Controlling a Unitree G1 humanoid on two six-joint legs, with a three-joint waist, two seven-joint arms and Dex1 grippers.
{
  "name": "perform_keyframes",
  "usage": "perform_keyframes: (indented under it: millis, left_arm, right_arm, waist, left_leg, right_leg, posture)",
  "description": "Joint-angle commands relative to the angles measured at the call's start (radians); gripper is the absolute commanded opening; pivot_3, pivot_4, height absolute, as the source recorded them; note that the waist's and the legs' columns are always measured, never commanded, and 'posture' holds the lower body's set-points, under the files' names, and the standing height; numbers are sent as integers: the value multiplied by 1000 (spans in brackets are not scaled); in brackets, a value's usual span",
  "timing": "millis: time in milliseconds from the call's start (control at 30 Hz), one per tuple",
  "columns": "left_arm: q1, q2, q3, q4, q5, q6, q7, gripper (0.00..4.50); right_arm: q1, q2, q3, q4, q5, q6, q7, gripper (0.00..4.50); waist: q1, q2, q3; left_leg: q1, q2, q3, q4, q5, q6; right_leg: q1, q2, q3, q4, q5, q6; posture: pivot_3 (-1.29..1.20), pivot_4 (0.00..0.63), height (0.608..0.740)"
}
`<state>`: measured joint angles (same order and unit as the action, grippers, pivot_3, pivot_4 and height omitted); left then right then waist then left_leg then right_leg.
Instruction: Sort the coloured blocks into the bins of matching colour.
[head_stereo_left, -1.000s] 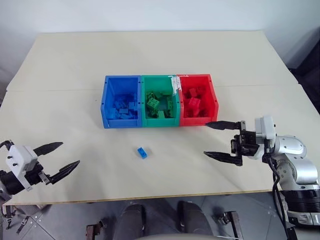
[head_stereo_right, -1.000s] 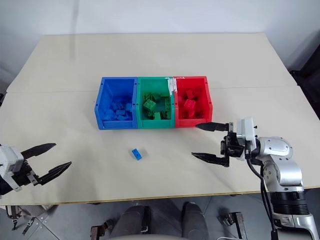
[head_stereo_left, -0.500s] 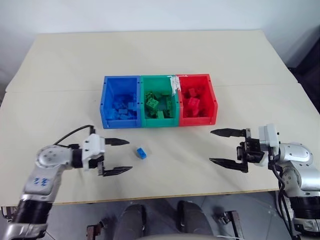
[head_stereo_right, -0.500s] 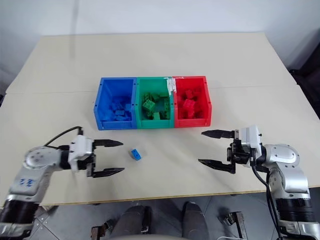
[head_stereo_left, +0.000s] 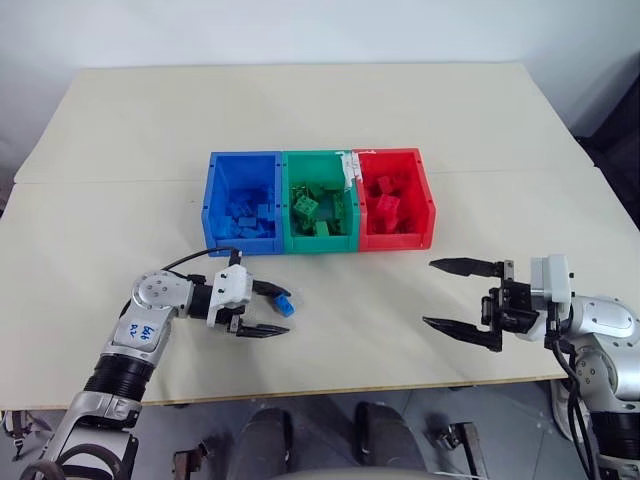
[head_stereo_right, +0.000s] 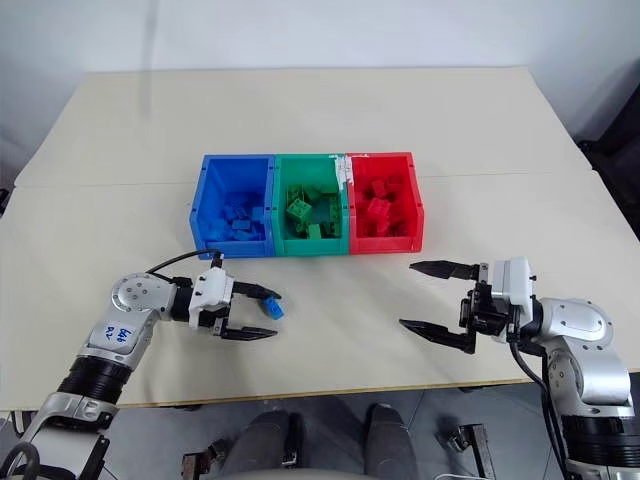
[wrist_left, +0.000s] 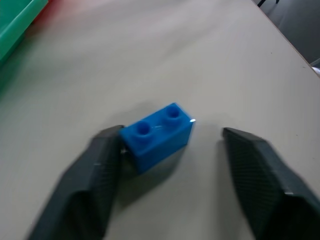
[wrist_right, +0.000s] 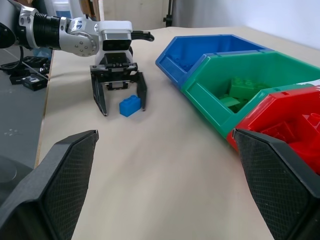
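We judge the blue block light, stiff and somewhat slick, best taken across its two long flat sides. It lies on the table toward the near edge, in front of the blue bin. The left pincer straddles it, part open: one finger touches an end, the other stands clear, nothing gripped yet. The right pincer hangs wide open, holding nothing, near the table's right near corner.
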<state>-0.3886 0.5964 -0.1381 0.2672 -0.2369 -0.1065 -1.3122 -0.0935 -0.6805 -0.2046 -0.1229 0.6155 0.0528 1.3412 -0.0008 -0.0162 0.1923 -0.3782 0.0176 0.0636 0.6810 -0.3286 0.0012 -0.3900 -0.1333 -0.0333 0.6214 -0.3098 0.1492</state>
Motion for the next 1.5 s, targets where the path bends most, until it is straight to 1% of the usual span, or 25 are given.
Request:
perform_keyframes:
  millis: [33, 67, 100, 233, 367, 467, 500, 600, 633, 767, 800, 833, 933, 1033, 1067, 1167, 1267, 1333, 1367, 1467, 1500]
  left_arm:
    - [-3, -16, 6, 3, -22, -4, -9, 2007]
    - [2, -17, 11, -4, -27, -2, -5, 1660]
    - [7, -18, 17, -10, -32, -1, -1, 1452]
    - [48, -22, 80, -55, -83, 5, 41, 1444]
    - [73, -37, 238, -212, -238, 183, 204, 1444]
    - [57, -25, 328, -285, -311, 297, 310, 1444]
    - [41, -18, 347, -289, -313, 327, 347, 1444]
    - [-43, -2, 364, -251, -258, 384, 463, 1444]
    - [-74, -2, 358, -228, -235, 390, 494, 1444]
    - [-153, -8, 326, -161, -177, 409, 557, 1444]
    - [-164, -14, 325, -147, -168, 421, 581, 2184]
    - [-171, -19, 324, -139, -171, 425, 580, 2425]
    - [-170, -12, 304, -141, -158, 412, 561, 3384]
    - [-148, 10, 322, -157, -154, 397, 550, 4322]
    - [-133, 23, 337, -171, -165, 401, 540, 4458]
    - [-64, 64, 379, -225, -198, 385, 485, 4458]
    - [89, 128, 449, -312, -227, 332, 387, 4458]
    - [223, 173, 495, -348, -196, 286, 354, 4458]
    - [287, 187, 523, -371, -216, 309, 338, 4458]
    - [409, 203, 575, -414, -238, 325, 325, 4458]
    - [439, 197, 588, -418, -223, 300, 334, 4458]
  right_arm:
    - [-15, -3, -11, -14, 11, -9, -4, 4500]
    - [-19, -1, -7, -10, 9, -9, -4, 4500]
    - [-23, 0, -4, -8, 8, -10, -4, 4500]
    - [-35, 3, 8, 8, 1, -16, 3, 4500]
    - [-44, 5, 13, 25, -4, -23, 10, 4500]
    - [-50, 5, 17, 35, -6, -27, 10, 4500]
    - [-52, 5, 19, 39, -7, -29, 11, 4500]
    - [-63, 8, 25, 53, -11, -35, 12, 4500]
    - [-70, 11, 28, 57, -12, -36, 11, 4500]
    - [-86, 19, 35, 65, -16, -40, 11, 4500]
    - [-85, 20, 35, 65, -16, -41, 11, 4500]
    - [-84, 21, 35, 64, -15, -43, 10, 4500]
    - [-85, 27, 34, 66, -17, -47, 4, 4500]
    - [-91, 36, 39, 74, -23, -52, 2, 4500]
    - [-93, 39, 40, 75, -24, -52, 1, 4500]
    - [-97, 42, 40, 81, -26, -53, 3, 4500]
    - [-107, 37, 33, 103, -26, -52, 10, 4500]
    - [-121, 29, 27, 122, -28, -50, 13, 4500]
    - [-129, 27, 22, 133, -30, -51, 11, 4500]
    - [-148, 27, 14, 164, -37, -62, 8, 4500]
    - [-153, 29, 13, 173, -40, -67, 5, 4500]
  waist:
    - [0, 0, 0]
    - [0, 0, 0]
    - [0, 0, 0]
    - [-1, 0, 0]
    - [-1, 0, 0]
    - [-2, 0, 0]
    - [0, 0, 0]
    - [3, 0, 0]
    - [4, 0, 0]
    - [1, 0, 0]
    - [1, 0, 0]
    - [1, 0, 0]
    - [-1, 0, 0]
    - [-1, 0, 0]
    - [-2, 0, 0]
    - [-4, 0, 0]
    - [-8, 0, 0]
    - [-10, 0, 0]
    - [-10, 0, 0]
    - [-8, 0, 0]
    - [-2, 0, 0]
  left_leg:
    - [0, 0, 0, 0, 0, 0]
    - [0, 0, -1, 0, 0, 0]
    - [0, 0, -1, 0, 0, 0]
    - [0, 0, -1, 0, 0, 0]
    - [0, 4, -8, 0, 0, 0]
    - [0, 6, -8, 0, 0, 0]
    - [0, 6, -8, 0, 0, 0]
    - [0, 4, -9, 1, 0, 0]
    - [0, 0, -9, 1, 0, 0]
    - [0, -1, -10, 1, 0, -1]
    - [0, -1, -10, 0, 0, -1]
    - [-1, -1, -10, 0, 0, -1]
    - [-2, -1, -9, 0, 0, -1]
    - [-5, -1, -8, 1, 0, -1]
    - [-6, -1, -7, 1, 0, -1]
    - [-6, 0, -4, 1, 0, -1]
    - [-6, 1, -4, 1, 0, -2]
    - [-7, 1, -5, 1, -1, -2]
    - [-7, 2, -6, 0, -1, -2]
    - [-6, 6, -11, 0, -1, -1]
    - [-6, 6, -11, 0, -1, -1]
  right_leg:
    - [0, 0, 0, 0, 0, 0]
    - [0, 0, 0, 0, 0, 0]
    - [0, 0, 0, 0, 0, 0]
    - [0, 0, 0, 0, 0, 0]
    - [0, 0, 0, 2, 0, 0]
    - [0, 0, 0, 2, 0, 0]
    - [0, 0, 0, 2, 0, 0]
    - [0, 0, -1, 1, 0, 0]
    - [0, 0, -1, 1, 0, 0]
    - [1, 0, -1, 1, 0, 1]
    - [1, 0, -1, 1, 0, 1]
    - [0, 0, -1, 1, 0, 1]
    - [-1, 0, -1, 1, 0, 1]
    - [-2, 1, -3, 0, 0, 1]
    - [-2, 1, -4, 0, 0, 1]
    - [-3, 1, -4, 0, 0, 1]
    - [-3, 1, -4, 0, 0, 1]
    - [-3, 1, -4, -2, 0, 1]
    - [-3, 0, -4, -1, 0, 1]
    - [-3, 0, -4, -2, 0, 0]
    - [-3, 0, -4, -2, 0, 0]
  posture:
    - [0, 150, 740]
    - [0, 150, 740]
    - [0, 150, 740]
    - [0, 150, 740]
    - [0, 150, 740]
    - [0, 150, 740]
    - [0, 150, 740]
    - [0, 150, 740]
    - [0, 150, 740]
    - [0, 150, 740]
    - [0, 150, 740]
    - [0, 150, 740]
    - [0, 150, 740]
    - [0, 150, 740]
    - [0, 150, 740]
    - [0, 150, 740]
    - [0, 150, 740]
    - [0, 150, 740]
    - [0, 150, 740]
    - [0, 150, 740]
    - [0, 150, 740]
